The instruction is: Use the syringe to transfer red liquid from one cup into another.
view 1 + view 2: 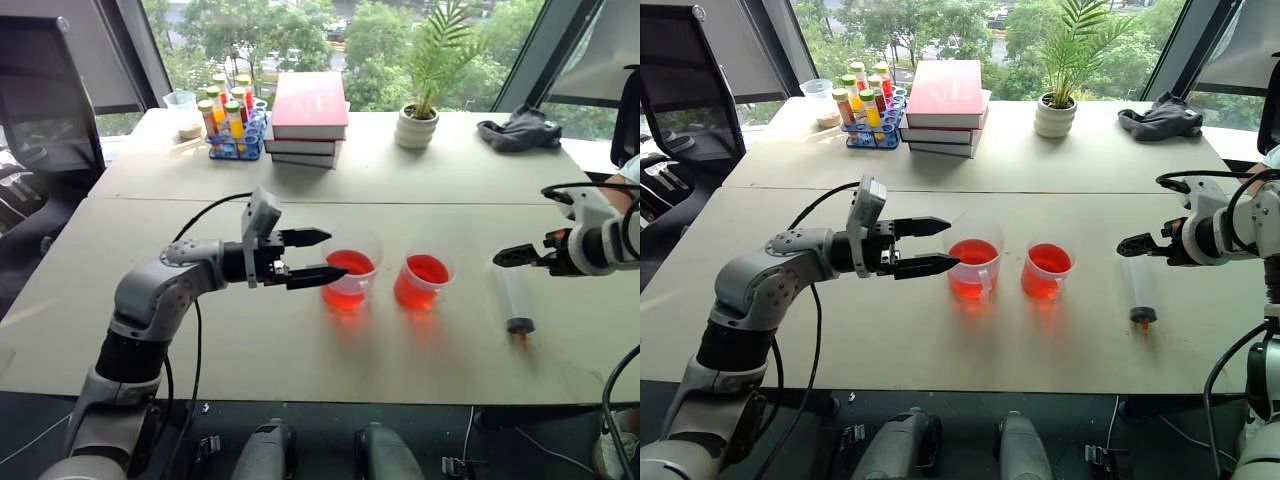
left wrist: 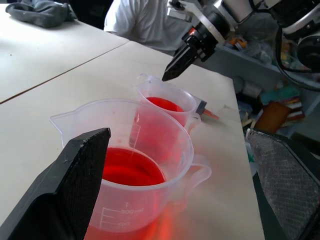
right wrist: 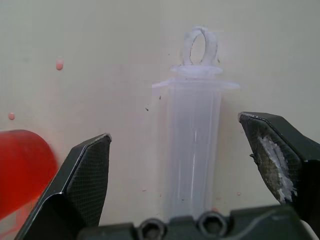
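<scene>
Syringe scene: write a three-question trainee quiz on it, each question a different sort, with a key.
1. True or false: the right gripper is shut on the syringe.
2. The left gripper is beside which thing? A) the stack of books B) the taller cup C) the potted plant
3. Fill in: the syringe lies flat on the ____, to the right of the shorter cup.

Key:
1. False; its jaws stand open on either side of the syringe.
2. B
3. table
</scene>
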`<state>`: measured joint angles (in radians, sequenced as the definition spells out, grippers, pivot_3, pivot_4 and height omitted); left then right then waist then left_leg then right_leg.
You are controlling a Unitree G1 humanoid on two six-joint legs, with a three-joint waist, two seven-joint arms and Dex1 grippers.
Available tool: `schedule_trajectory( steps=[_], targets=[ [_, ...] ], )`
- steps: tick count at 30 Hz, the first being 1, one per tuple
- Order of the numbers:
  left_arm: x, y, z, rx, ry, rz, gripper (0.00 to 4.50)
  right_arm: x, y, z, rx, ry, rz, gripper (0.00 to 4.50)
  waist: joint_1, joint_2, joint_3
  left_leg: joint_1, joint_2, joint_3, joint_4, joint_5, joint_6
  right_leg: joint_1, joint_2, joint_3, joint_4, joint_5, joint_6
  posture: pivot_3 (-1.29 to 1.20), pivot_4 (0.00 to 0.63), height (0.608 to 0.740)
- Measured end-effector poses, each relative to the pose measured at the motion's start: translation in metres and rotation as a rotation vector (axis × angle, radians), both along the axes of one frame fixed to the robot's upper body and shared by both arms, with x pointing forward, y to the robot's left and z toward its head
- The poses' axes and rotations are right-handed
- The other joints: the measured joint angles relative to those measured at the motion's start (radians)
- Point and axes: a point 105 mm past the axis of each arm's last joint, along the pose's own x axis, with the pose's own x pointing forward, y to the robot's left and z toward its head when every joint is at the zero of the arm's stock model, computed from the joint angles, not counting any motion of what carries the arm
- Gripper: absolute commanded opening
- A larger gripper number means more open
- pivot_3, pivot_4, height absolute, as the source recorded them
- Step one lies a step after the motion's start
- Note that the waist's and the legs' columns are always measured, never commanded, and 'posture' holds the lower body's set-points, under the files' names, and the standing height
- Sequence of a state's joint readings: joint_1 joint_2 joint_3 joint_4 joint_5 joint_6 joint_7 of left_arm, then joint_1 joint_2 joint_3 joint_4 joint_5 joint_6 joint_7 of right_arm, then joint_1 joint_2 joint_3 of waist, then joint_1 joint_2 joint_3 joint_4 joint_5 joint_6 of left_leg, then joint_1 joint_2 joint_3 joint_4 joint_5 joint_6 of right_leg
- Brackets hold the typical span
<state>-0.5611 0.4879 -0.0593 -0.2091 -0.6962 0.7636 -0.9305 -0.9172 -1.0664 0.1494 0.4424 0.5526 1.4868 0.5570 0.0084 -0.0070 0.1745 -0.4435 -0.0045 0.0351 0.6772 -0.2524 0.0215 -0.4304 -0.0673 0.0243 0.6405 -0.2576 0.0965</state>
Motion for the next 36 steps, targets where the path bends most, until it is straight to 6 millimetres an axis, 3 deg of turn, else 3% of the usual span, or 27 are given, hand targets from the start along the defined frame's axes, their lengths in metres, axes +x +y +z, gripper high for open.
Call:
schedule_trajectory(
  steps=[8,11,14,15,21,23,26,28,30,32,36],
  targets=[
    [-0.004,0.005,-0.004,-0.005,-0.002,0.048,4.50,0.009,0.007,-0.034,-0.048,0.124,0.086,4.48,-0.004,0.000,0.000,0.001,0.000,0.000,0.000,0.000,0.000,0.001,0.000,0.000,-0.001,0.002,0.003,0.00,0.150,0.740],
    [-0.006,0.009,-0.003,-0.009,-0.013,0.069,4.50,0.014,0.008,-0.039,-0.057,0.135,0.097,3.20,-0.005,0.000,0.000,0.001,0.000,0.000,0.000,0.000,0.000,0.001,0.001,0.000,-0.001,0.002,0.003,0.00,0.150,0.740],
    [-0.006,0.011,-0.004,-0.001,-0.009,0.082,4.50,0.015,0.003,-0.040,-0.074,0.138,0.098,1.58,-0.005,0.000,0.000,0.001,0.000,0.000,0.000,0.000,0.000,0.001,0.001,-0.001,-0.001,0.002,0.003,0.00,0.150,0.740],
    [-0.005,0.012,-0.004,0.003,-0.010,0.086,4.50,0.016,0.003,-0.040,-0.074,0.137,0.102,1.37,-0.006,0.000,0.000,0.001,0.000,0.000,0.000,0.000,0.000,0.002,0.001,-0.001,-0.001,0.002,0.002,0.00,0.150,0.740],
    [-0.003,0.020,0.002,0.020,-0.033,0.106,4.50,0.023,0.006,-0.034,-0.074,0.104,0.132,1.37,-0.020,0.001,0.000,0.001,0.000,0.000,0.000,0.000,0.000,0.002,0.001,-0.001,-0.001,0.003,0.002,0.00,0.150,0.740],
    [-0.001,0.024,0.008,0.019,-0.048,0.115,4.50,0.031,0.006,-0.016,-0.073,0.025,0.130,1.37,-0.020,0.003,0.002,0.001,0.000,0.000,0.000,0.000,0.000,0.001,0.001,-0.001,-0.001,0.003,0.002,0.00,0.150,0.740],
    [0.000,0.030,0.016,0.017,-0.066,0.115,4.50,0.041,0.005,0.030,-0.083,-0.149,0.131,1.37,-0.020,0.003,0.002,0.001,0.000,0.000,-0.003,0.000,-0.001,0.000,0.001,-0.001,-0.001,0.003,0.002,0.00,0.150,0.740],
    [0.003,0.036,0.018,0.014,-0.056,0.122,4.50,0.046,0.015,0.062,-0.066,-0.305,0.172,1.37,-0.019,0.003,0.002,0.001,0.000,0.000,-0.004,0.000,-0.001,0.000,0.001,-0.001,-0.001,0.003,0.003,0.00,0.150,0.740],
    [0.007,0.039,0.024,0.019,-0.058,0.120,4.50,0.048,0.042,0.096,0.010,-0.479,0.252,1.37,-0.021,0.003,0.002,0.001,0.000,0.000,-0.006,0.001,-0.002,-0.001,0.001,-0.001,-0.001,0.003,0.003,0.00,0.150,0.740],
    [0.008,0.039,0.034,0.026,-0.081,0.101,4.50,0.046,0.086,0.136,0.122,-0.725,0.396,1.37,-0.024,0.003,0.002,0.003,0.000,-0.001,-0.009,0.002,-0.003,-0.001,0.003,-0.001,-0.001,0.004,0.004,0.00,0.150,0.740],
    [0.012,0.041,0.042,0.022,-0.087,0.087,4.50,0.021,0.152,0.178,0.340,-1.082,0.616,1.37,-0.019,0.003,0.001,0.003,0.001,-0.002,-0.010,0.002,-0.003,-0.001,0.004,-0.003,0.005,0.004,0.005,0.00,0.150,0.740]
  ],
)
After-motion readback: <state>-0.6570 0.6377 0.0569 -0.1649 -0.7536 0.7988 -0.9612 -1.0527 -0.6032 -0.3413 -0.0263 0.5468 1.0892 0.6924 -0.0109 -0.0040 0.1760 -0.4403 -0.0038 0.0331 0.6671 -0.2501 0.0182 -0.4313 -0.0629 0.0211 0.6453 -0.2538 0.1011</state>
